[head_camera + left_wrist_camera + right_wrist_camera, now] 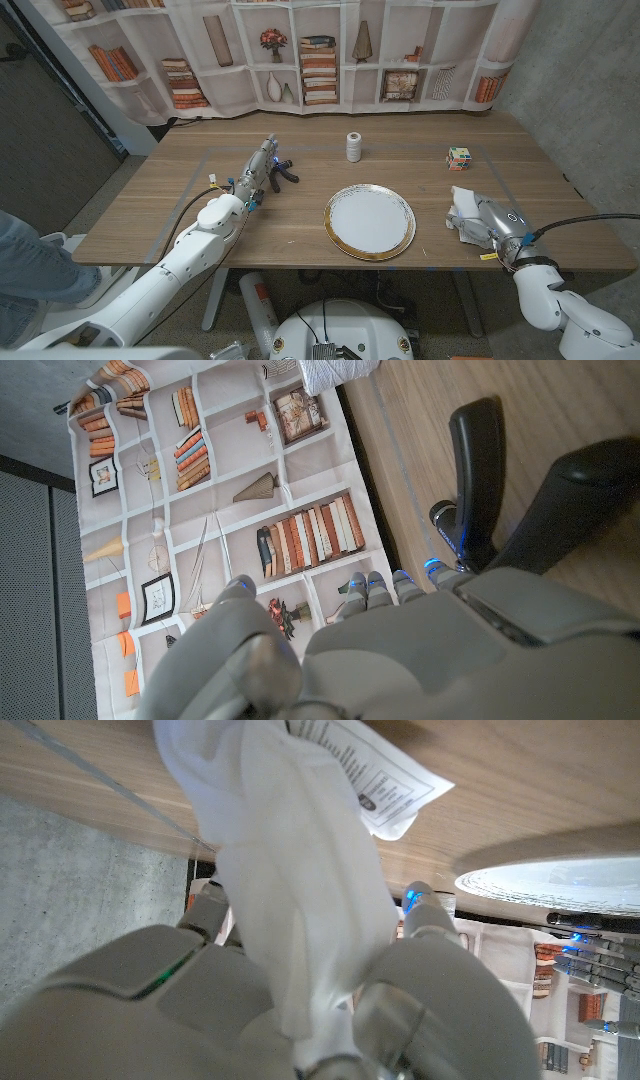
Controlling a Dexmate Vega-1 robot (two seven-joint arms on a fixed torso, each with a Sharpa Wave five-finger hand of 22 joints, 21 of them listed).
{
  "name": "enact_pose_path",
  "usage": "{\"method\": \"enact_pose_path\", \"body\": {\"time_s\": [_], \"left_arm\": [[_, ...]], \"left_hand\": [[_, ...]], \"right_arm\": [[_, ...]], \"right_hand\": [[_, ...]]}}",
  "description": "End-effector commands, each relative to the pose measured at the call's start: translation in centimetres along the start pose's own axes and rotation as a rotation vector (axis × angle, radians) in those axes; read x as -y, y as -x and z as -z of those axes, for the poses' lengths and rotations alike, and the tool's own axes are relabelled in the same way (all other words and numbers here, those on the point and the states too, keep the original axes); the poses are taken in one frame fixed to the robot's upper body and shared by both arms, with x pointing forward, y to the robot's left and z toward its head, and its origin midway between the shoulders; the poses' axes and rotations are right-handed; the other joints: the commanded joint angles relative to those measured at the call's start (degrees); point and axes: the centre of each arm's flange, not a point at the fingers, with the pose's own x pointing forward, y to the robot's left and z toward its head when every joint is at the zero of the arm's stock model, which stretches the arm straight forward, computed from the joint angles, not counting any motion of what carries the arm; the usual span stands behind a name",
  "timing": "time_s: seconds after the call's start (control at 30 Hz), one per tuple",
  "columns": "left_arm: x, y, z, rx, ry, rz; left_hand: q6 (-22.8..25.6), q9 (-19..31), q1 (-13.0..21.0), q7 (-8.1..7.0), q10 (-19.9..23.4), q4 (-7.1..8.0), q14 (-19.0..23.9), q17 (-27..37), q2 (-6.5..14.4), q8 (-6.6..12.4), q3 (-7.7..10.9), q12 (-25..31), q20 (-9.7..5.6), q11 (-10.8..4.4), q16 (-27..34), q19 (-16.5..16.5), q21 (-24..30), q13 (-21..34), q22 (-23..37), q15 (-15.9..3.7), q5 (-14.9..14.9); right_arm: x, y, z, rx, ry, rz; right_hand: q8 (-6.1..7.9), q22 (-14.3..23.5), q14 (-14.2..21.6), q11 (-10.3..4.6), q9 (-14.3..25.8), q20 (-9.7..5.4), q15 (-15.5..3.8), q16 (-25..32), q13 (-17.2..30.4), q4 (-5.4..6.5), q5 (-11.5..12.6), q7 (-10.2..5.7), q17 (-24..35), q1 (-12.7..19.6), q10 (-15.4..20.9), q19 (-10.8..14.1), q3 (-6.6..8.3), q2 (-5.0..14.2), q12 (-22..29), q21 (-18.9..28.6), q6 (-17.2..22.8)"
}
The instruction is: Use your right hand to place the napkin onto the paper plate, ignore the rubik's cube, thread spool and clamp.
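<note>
The white napkin (pixel 464 211) is crumpled at the table's right front, and my right hand (pixel 493 226) grips it from the near side. In the right wrist view the napkin (pixel 300 890) bunches between my fingers (pixel 430 920), with a printed slip hanging off it. The gold-rimmed paper plate (pixel 369 221) lies left of that hand with nothing on it, and its rim (pixel 550 880) shows in the right wrist view too. My left hand (pixel 258 171) stretches out at the left of the table, fingers extended and holding nothing, beside the clamp.
The black clamp (pixel 284 172) lies by my left fingertips, its handles (pixel 478 460) close in the left wrist view. A thread spool (pixel 353 147) stands behind the plate. The rubik's cube (pixel 459 156) sits at the back right. A bookshelf-print curtain (pixel 320 60) hangs behind.
</note>
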Motion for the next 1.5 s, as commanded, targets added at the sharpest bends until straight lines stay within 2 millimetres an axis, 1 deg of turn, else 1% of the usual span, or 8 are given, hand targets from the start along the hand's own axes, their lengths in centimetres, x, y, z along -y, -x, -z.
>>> {"method": "enact_pose_path", "body": {"time_s": [0.03,0.37,0.6,0.7,0.9,1.13,1.43,1.5], "left_arm": [[0.0,-0.1,0.0,-0.002,-0.001,0.003],[0.1,-0.1,0.3,-0.006,0.005,0.002],[0.2,0.2,0.8,-0.014,0.011,-0.003],[0.2,0.3,0.8,-0.015,0.011,-0.004],[0.2,0.5,0.8,-0.014,0.010,-0.008],[0.1,0.6,0.9,-0.016,0.012,-0.011],[-0.1,0.8,1.2,-0.022,0.015,-0.013],[-0.1,0.8,1.3,-0.023,0.018,-0.014]], "left_hand": [[0.3,0.3,0.2,-0.02,0.1,0.09,-0.3,0.2,0.4,-0.15,-0.33,-0.1,0.11,-0.30,0.0,-0.9,0.1,0.1,0.1,0.21,0.1],[0.4,0.3,0.2,-0.12,0.2,0.10,-0.3,0.2,0.5,-0.16,-0.45,-0.1,0.25,-0.24,0.1,-0.9,0.1,0.1,0.1,0.30,0.1],[0.4,0.4,0.2,-0.10,0.2,0.11,-0.2,0.2,0.5,-0.15,-0.52,-0.1,0.41,-0.25,0.1,-0.9,0.1,0.1,0.1,0.32,0.1],[0.4,0.4,0.2,-0.09,0.2,0.11,-0.2,0.2,0.5,-0.15,-0.56,0.0,0.50,-0.26,0.1,-0.9,0.1,0.1,0.1,0.33,0.1],[0.5,0.4,0.2,-0.17,0.2,0.12,-0.2,0.2,0.5,-0.14,-0.63,0.0,0.96,-0.28,0.1,-0.8,0.2,0.1,0.1,0.41,0.1],[0.4,0.4,0.2,-0.21,0.2,0.13,-0.2,0.2,0.6,-0.16,-0.71,0.0,1.26,-0.37,0.1,-0.7,0.2,0.1,0.1,0.47,0.1],[0.5,0.4,0.2,-0.23,0.3,0.14,-0.3,0.2,0.6,-0.17,-0.83,0.0,1.31,-0.40,0.1,-0.7,0.2,0.1,0.1,0.55,0.0],[0.5,0.4,0.2,-0.24,0.3,0.15,-0.3,0.2,0.6,-0.16,-0.85,0.0,1.33,-0.41,0.1,-0.7,0.2,0.1,0.1,0.54,0.0]], "right_arm": [[-0.5,0.2,0.3,-0.029,-0.008,-0.017],[-1.0,0.2,0.3,-0.030,-0.021,-0.022],[-1.6,0.1,0.3,-0.027,-0.028,-0.037],[-1.7,0.1,0.3,-0.028,-0.036,-0.039],[-2.0,-0.1,0.2,-0.029,-0.049,-0.039],[-2.2,-0.4,-0.2,-0.026,-0.056,-0.038],[-2.4,-0.6,-0.6,-0.029,-0.055,-0.025],[-2.4,-0.7,-0.7,-0.030,-0.051,-0.021]], "right_hand": [[-0.07,0.0,0.2,-0.43,0.2,0.80,0.32,0.1,0.3,0.06,0.2,-0.83,0.1,0.8,-0.1,0.5,0.27,0.14,-0.4,-0.1,-0.1],[0.05,0.0,1.0,-0.59,0.2,1.23,0.58,0.2,0.3,-0.20,0.3,-1.17,0.1,3.2,0.1,2.9,1.29,0.89,-0.3,0.2,-0.1],[0.32,-0.1,2.1,-0.78,0.2,0.24,0.25,0.2,0.3,-0.79,0.1,-1.07,0.0,8.1,0.6,6.0,3.34,2.22,-0.1,0.4,0.4],[0.54,-0.1,2.4,-0.64,0.3,-0.23,0.20,0.1,0.3,-1.05,-0.2,-0.62,0.0,11.7,1.0,7.1,4.94,3.44,0.0,0.2,0.9],[1.10,-0.1,4.9,0.48,0.2,-3.13,-0.08,0.2,0.0,-1.15,-3.0,2.70,0.0,22.4,3.3,11.1,9.27,5.82,0.3,-0.2,3.9],[1.60,0.0,8.2,0.28,0.1,-6.21,-1.09,0.6,-0.3,-1.00,-6.1,3.68,0.1,30.2,5.9,14.5,12.36,7.96,0.4,-0.2,7.8],[2.81,0.3,13.5,-1.72,0.1,-11.28,-4.06,2.0,-0.5,-0.72,-8.2,2.59,0.8,35.5,11.4,19.5,11.77,9.47,1.3,0.9,14.8],[2.86,0.3,14.2,-1.94,0.1,-11.85,-4.71,2.1,-0.5,-0.74,-8.3,2.28,0.8,36.3,12.0,20.1,11.65,9.68,1.4,1.0,15.5]]}}
